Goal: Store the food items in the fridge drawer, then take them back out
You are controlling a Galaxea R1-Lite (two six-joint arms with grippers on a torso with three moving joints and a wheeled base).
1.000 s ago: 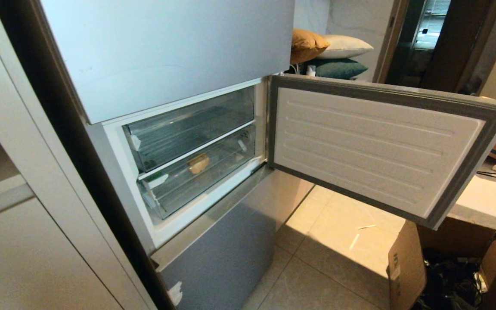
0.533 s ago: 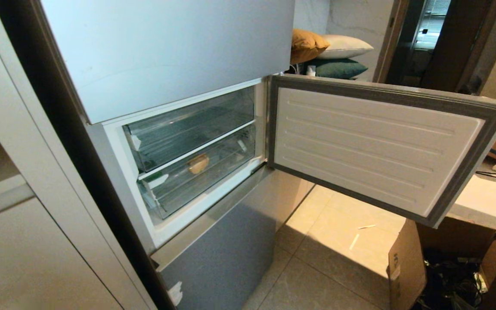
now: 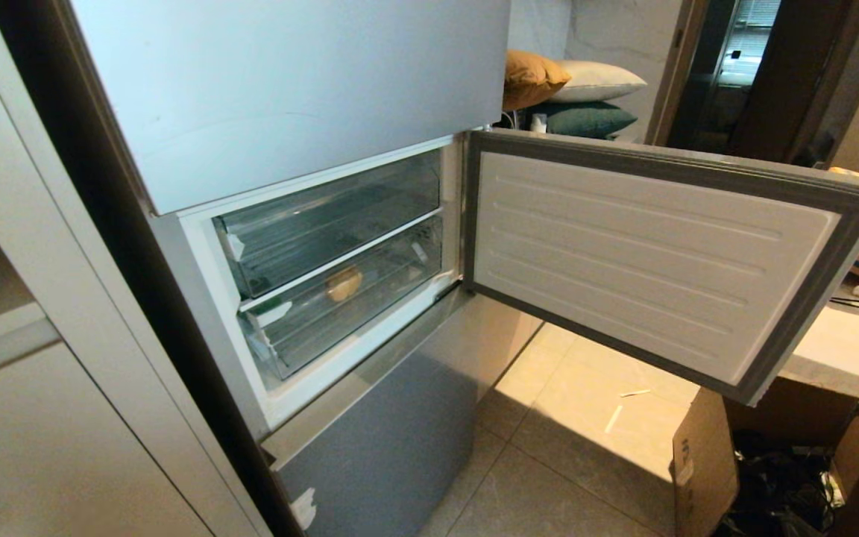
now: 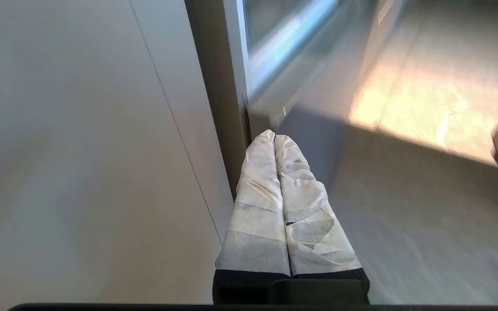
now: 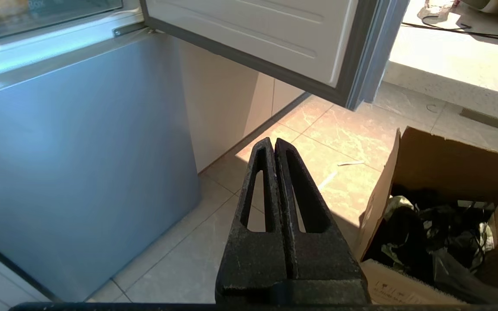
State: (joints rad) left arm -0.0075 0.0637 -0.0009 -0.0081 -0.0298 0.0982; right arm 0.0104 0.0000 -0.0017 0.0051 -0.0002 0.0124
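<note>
Inside pushed-in fridge drawer [image 3: 325,313], seemingly potato [image 3: 344,283].

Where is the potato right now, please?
In the head view, the potato lies inside the lower clear fridge drawer, near its middle, beneath the upper drawer and left of the open door.

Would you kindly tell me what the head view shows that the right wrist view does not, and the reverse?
Only the head view shows the two clear drawers: the upper drawer and the fridge drawer below it, plus the pillows. Only the right wrist view shows the right gripper, shut and holding nothing. Both show the potato, the open door and the cardboard box.
</note>
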